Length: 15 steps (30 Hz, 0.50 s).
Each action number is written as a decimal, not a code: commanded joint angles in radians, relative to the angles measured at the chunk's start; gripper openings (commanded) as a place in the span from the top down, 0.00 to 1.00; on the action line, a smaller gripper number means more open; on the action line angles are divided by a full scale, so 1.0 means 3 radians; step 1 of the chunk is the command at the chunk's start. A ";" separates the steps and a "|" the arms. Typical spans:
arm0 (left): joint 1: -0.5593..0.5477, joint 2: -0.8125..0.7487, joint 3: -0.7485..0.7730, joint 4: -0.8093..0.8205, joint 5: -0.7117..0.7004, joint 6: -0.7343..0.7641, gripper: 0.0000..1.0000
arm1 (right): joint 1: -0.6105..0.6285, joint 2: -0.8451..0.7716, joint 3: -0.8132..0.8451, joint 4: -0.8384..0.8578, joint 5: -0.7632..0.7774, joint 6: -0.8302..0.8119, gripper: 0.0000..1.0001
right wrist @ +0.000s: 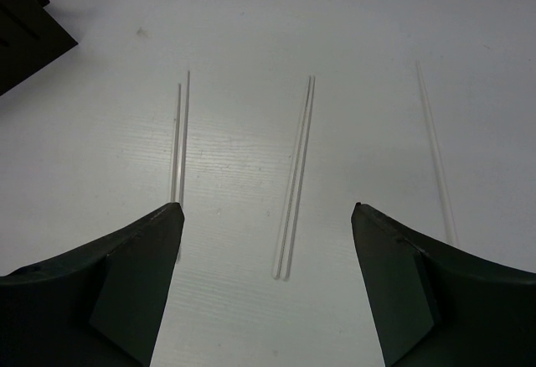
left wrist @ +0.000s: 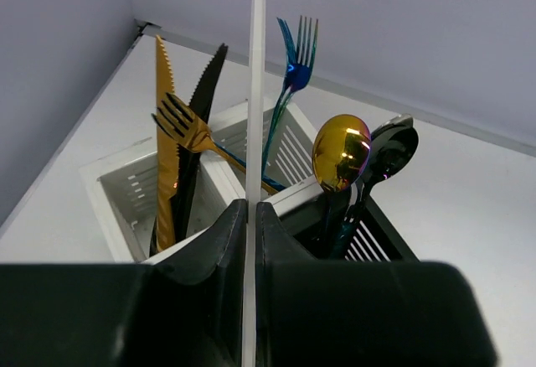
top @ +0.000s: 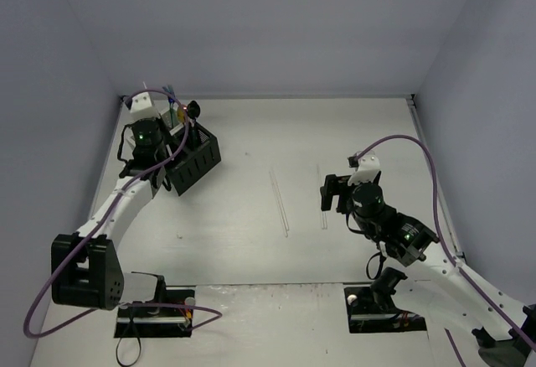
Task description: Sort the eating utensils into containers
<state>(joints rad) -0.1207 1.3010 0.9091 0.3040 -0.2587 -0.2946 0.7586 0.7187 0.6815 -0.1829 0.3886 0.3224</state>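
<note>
My left gripper (left wrist: 249, 209) is shut on a thin clear stick-like utensil (left wrist: 255, 82) and holds it upright over the containers (left wrist: 109, 184). The white bins hold a gold knife (left wrist: 164, 132), a black knife (left wrist: 201, 107), a gold fork (left wrist: 186, 126) and a blue fork (left wrist: 293, 57). A black bin (left wrist: 381, 241) holds a gold spoon (left wrist: 341, 151) and a black spoon (left wrist: 392, 149). In the top view the cluster (top: 199, 159) is at the back left. My right gripper (right wrist: 264, 208) is open above a pair of clear utensils (right wrist: 296, 174) lying on the table.
More clear thin utensils lie on the table: a pair to the left (right wrist: 178, 141) and a single one to the right (right wrist: 435, 149). In the top view they lie mid-table (top: 280, 202). The walls are close behind and left of the bins.
</note>
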 commanded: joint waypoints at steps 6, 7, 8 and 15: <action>0.0005 0.0119 -0.0231 0.0966 0.0121 0.0139 0.96 | -0.0023 -0.0049 -0.0005 0.0170 -0.0073 0.0002 0.22; 0.0003 0.0086 -0.0269 0.0966 0.0112 0.0086 0.93 | -0.0021 -0.0044 -0.0011 0.0172 -0.0071 0.0004 0.22; 0.0003 0.0048 -0.0308 0.0966 0.0101 0.0029 0.90 | -0.0018 -0.0038 -0.0018 0.0176 -0.0068 0.0004 0.22; -0.0305 -0.0280 -0.0291 0.0633 -0.0016 0.0011 0.71 | -0.0021 0.0028 -0.0012 0.0183 -0.0034 0.0011 0.22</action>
<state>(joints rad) -0.1419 1.3164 0.7748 0.4665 -0.2364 -0.2830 0.7586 0.7125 0.6768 -0.1829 0.3653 0.3214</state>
